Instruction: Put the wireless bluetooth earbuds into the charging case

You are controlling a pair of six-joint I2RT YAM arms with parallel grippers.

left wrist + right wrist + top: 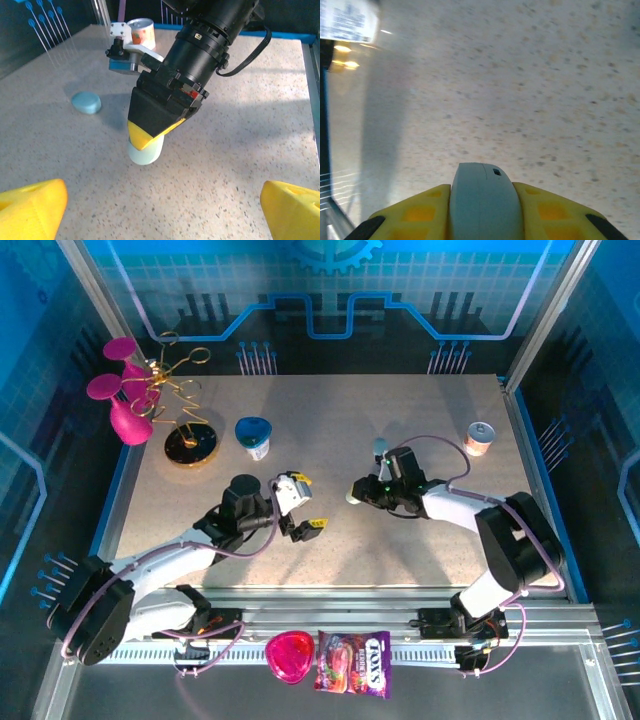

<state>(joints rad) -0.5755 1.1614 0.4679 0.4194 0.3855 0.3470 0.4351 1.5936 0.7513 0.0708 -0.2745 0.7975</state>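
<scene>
Left arm: reaches from its near-left base forward and to the right, forearm low, wrist turned toward centre. Left gripper: jaws spread wide, nothing between them; in the left wrist view its yellow fingertips sit at opposite lower corners.

Right arm: elbow folded near the right edge, forearm stretched leftward to centre. Right gripper: angled downward, jaws closed on a pale mint case (yellow pads pressed on both flanks).

The grippers face each other, near but apart.
</scene>
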